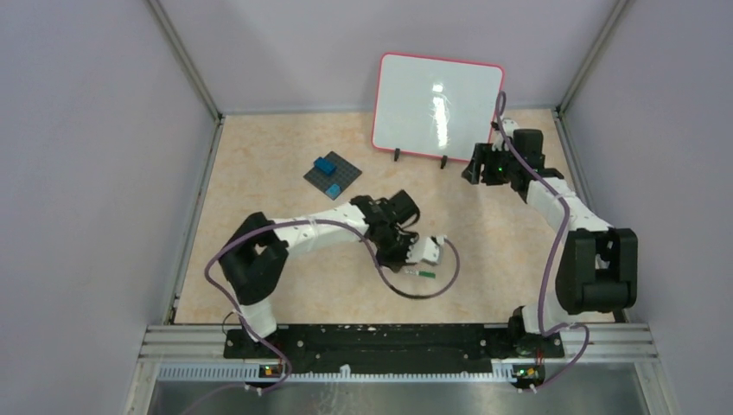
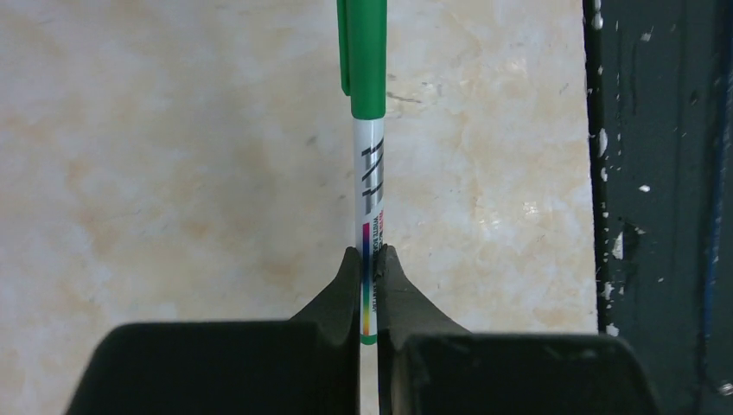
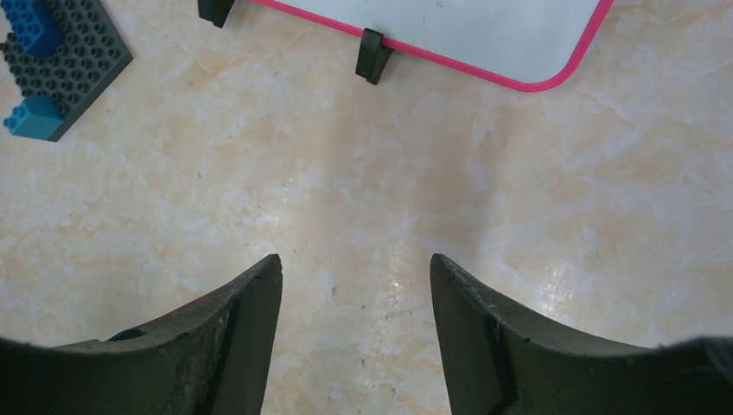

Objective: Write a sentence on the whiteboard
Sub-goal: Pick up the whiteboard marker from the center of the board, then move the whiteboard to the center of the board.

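Clamped in left gripper [image 2: 369, 259]: capped green marker [image 2: 370, 164], projecting ahead for writing; right gripper [image 3: 356, 285] spread, empty, whiteboard [image 3: 484, 35] ahead, likely for uncapping

Marker [image 2: 370, 173] barrel print too small to read.

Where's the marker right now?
In the left wrist view, the marker is pinched in the left gripper, near the table's middle, in front of the whiteboard.
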### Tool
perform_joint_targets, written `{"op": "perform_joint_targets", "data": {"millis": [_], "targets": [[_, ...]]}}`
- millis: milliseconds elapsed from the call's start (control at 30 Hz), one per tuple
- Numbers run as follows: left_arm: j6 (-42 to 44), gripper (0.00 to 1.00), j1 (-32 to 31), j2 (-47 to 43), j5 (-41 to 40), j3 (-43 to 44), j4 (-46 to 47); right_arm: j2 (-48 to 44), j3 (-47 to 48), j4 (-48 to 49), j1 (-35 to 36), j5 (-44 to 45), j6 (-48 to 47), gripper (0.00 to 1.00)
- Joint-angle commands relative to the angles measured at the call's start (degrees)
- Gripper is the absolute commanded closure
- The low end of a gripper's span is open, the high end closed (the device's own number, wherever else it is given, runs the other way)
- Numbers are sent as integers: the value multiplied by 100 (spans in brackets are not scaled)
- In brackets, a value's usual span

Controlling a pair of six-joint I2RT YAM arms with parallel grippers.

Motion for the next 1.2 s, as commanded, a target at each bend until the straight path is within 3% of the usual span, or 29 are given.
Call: {"op": "perform_joint_targets", "data": {"millis": [0,200,333,667,1167], "targets": [[-1167,100,1078,-1141,1152,240,293,443,205,519,379,567,126,42],[-2359,100,2356,-1976,1597,158,901,1276,942,506,929,1395,214,46],[-2795,100,2842,-2499,1518,-124,1248,1801,1384,593,1161,1903,395,48],[-3104,100,3346,-3138,1652,-497,1586,3019,2568,542,1503,2940,469,57],[-3199,100,3502,-3285,1836,-695,1808,3756,3220,292,1551,3400,511,69]]}}
